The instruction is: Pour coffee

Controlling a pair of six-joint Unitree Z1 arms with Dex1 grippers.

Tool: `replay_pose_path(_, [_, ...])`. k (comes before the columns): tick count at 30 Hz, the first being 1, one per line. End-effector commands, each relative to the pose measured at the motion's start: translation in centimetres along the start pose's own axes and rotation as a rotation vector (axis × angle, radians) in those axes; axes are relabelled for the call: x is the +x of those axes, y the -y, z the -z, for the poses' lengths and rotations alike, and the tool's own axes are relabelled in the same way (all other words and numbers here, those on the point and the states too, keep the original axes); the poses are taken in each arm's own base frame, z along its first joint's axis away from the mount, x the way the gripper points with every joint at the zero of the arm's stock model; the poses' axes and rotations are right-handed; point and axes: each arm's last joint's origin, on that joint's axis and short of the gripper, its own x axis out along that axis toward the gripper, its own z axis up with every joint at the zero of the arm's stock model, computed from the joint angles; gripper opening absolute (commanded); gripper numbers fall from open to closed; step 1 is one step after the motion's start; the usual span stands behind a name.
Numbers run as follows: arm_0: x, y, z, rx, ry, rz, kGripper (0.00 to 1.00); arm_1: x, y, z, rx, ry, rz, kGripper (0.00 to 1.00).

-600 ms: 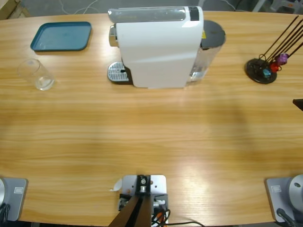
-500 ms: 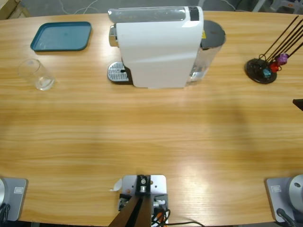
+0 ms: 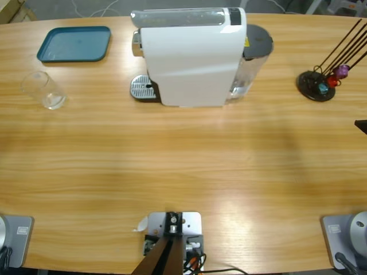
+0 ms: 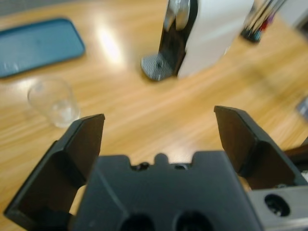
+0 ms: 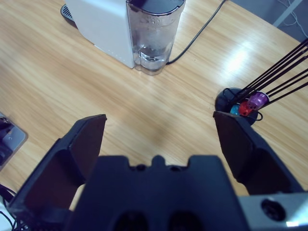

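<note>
**Both tools wide, holding nothing**

While your left tool (image 4: 159,130) gapes wide above the counter (image 3: 183,166), the empty glass (image 4: 54,102) stands ahead, near the tray (image 4: 38,45). Your right tool (image 5: 159,130), equally wide, faces the machine (image 5: 103,24) and capsule stand (image 5: 236,103). You see no coffee anywhere.

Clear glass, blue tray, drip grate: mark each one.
clear glass (image 3: 45,90), high view, on its side wall.
blue tray (image 3: 74,43), high view, on its bare floor.
drip grate (image 4: 157,66), left wrist view, on its perforated top.
</note>
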Motion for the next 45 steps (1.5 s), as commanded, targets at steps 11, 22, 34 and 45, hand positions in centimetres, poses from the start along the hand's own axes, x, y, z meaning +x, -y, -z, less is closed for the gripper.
replay_pose_path(11, [20.0, 2.6, -15.9, -0.428, -0.201, 0.225, 0.991, 0.0, 0.0, 0.9, -0.014, -0.002, -0.009, 1.0])
replay_pose_path(22, [28.9, 2.0, -14.6, -0.538, -0.328, 0.174, 0.926, 0.4, -0.1, 0.6, -0.018, -0.018, -0.011, 1.0])
replay_pose_path(34, [30.7, 2.2, -14.2, -0.552, -0.333, 0.18, 0.531, 0.4, -0.1, 0.6, -0.018, -0.017, -0.011, 1.0])
replay_pose_path(45, [29.1, 1.9, -11.8, -0.575, -0.384, 0.145, 0.536, 0.3, -0.1, 0.6, -0.018, -0.016, -0.011, 1.0])
